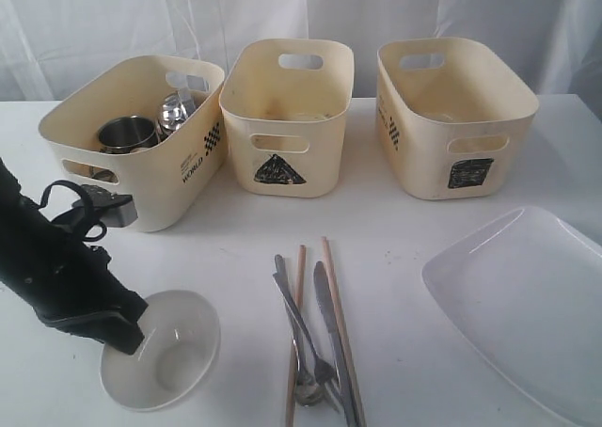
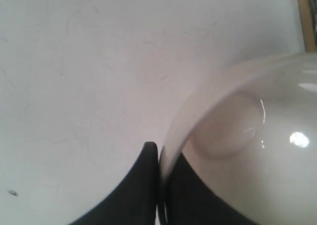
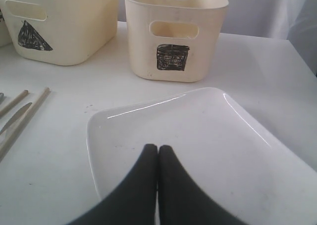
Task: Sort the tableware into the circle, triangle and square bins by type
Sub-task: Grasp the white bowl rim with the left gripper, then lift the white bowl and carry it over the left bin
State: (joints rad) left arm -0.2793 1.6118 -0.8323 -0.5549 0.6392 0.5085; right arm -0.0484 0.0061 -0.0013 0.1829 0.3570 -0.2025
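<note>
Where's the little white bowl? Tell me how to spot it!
Start at the cream bin on the far left of the white table. Just in front of it sits the white bowl, its rim pinched by the left gripper. It is small and round, unlike the big rectangular white plate at right.

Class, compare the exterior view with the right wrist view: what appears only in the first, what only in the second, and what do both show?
Only the exterior view: the steel mugs inside the leftmost bin, and the left tool at the rim of the white bowl. Only the right wrist view: the right tool, fingers pressed together, above the white plate. Both: the triangle bin, the square bin, that plate, the chopsticks and the knife.
</note>
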